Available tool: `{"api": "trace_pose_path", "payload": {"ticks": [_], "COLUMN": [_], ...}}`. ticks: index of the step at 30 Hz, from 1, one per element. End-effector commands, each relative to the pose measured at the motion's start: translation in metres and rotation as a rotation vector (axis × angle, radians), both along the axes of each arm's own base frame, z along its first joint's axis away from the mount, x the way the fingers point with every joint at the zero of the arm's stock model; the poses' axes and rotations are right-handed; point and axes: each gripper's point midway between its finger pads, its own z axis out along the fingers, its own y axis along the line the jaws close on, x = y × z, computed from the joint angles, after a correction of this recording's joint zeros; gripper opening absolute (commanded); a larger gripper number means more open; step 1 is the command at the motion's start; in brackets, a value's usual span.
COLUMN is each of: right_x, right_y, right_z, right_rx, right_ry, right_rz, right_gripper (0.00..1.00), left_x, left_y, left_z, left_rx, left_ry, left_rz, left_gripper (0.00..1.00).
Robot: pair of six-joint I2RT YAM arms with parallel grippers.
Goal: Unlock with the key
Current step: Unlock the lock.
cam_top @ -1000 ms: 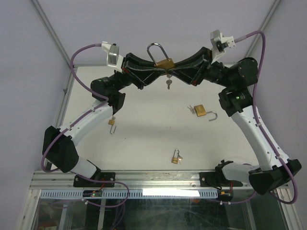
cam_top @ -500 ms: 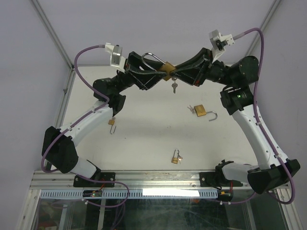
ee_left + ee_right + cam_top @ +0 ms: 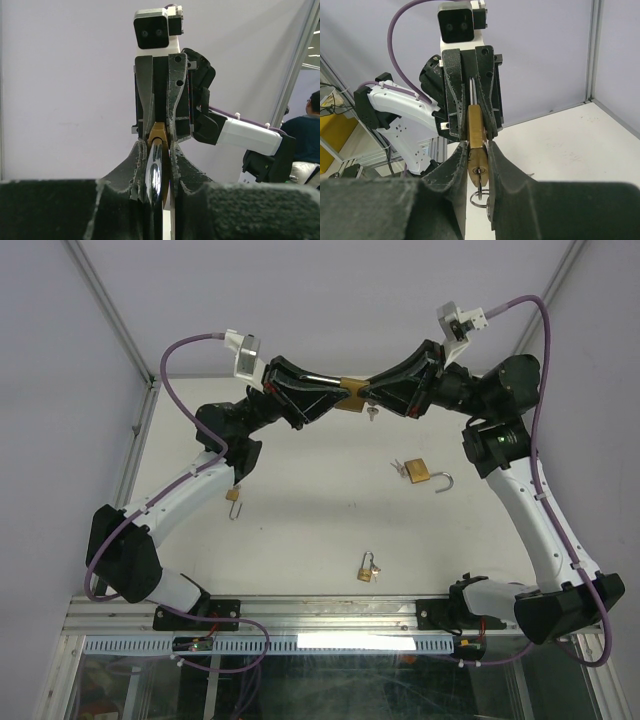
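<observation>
A brass padlock (image 3: pixel 350 395) is held in mid-air over the far side of the table, between both grippers. My left gripper (image 3: pixel 333 399) is shut on its silver shackle (image 3: pixel 154 175), with the brass body (image 3: pixel 159 134) just beyond the fingertips; the left gripper also shows in its wrist view (image 3: pixel 159 146). My right gripper (image 3: pixel 368 396) is shut on the brass body (image 3: pixel 477 131) from the other side and shows in its own view (image 3: pixel 477 149). A key (image 3: pixel 480 175) sits in the keyhole, with a key ring (image 3: pixel 479 194) hanging under it. The key also shows in the top view (image 3: pixel 372 413).
On the white table (image 3: pixel 300 530) lie an open brass padlock (image 3: pixel 420 473) at the right, a small padlock with keys (image 3: pixel 367 569) near the front middle, and another small padlock (image 3: pixel 233 496) beside the left arm. Purple walls stand behind.
The padlock has turned from shackle-up to lying sideways. Its shackle now lies inside my left gripper's fingers. The hanging key has swung right and up.
</observation>
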Motion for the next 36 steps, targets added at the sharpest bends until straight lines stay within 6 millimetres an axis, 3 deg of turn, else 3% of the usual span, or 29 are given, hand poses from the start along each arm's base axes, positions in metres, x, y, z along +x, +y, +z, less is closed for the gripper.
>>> {"api": "trace_pose_path", "payload": {"ticks": [1,4,5,7,9,11,14,17,22,26,36], "right_x": [-0.013,-0.011,-0.009,-0.006,-0.005,-0.001,0.004,0.009,0.014,0.013,0.013], "right_y": [-0.005,-0.005,-0.006,-0.006,-0.007,-0.009,-0.016,-0.020,-0.016,-0.012,0.003], "right_z": [0.026,0.028,0.027,0.021,0.015,0.009,0.002,-0.004,0.006,0.016,0.004], "right_rx": [0.041,0.047,0.043,0.025,0.005,-0.008,-0.016,-0.017,0.038,0.096,0.070], "right_ry": [-0.071,-0.070,-0.060,-0.051,-0.043,-0.044,-0.048,-0.036,-0.003,-0.002,0.074], "right_rz": [-0.002,-0.009,-0.018,-0.022,-0.020,-0.038,-0.063,-0.069,-0.023,0.026,0.074], "right_gripper": [0.00,0.00,0.07,0.39,0.58,0.68,0.69,0.61,0.55,0.59,0.53], "left_x": [-0.011,-0.012,-0.010,-0.005,0.004,0.009,0.005,0.000,-0.003,-0.004,-0.008], "left_y": [0.011,0.012,0.014,0.018,0.027,0.035,0.040,0.040,0.038,0.038,0.038], "left_z": [0.014,0.017,0.018,0.024,0.034,0.045,0.056,0.056,0.053,0.053,0.057], "left_rx": [-0.021,-0.030,-0.039,-0.066,-0.102,-0.132,-0.148,-0.140,-0.124,-0.124,-0.129], "left_ry": [-0.045,-0.051,-0.046,-0.033,0.002,0.010,-0.025,-0.047,-0.058,-0.060,-0.079], "left_rz": [0.006,0.005,0.013,0.037,0.061,0.077,0.079,0.066,0.053,0.052,0.044], "left_gripper": [0.00,0.00,0.00,0.00,0.00,0.00,0.00,0.00,0.00,0.00,0.00]}}
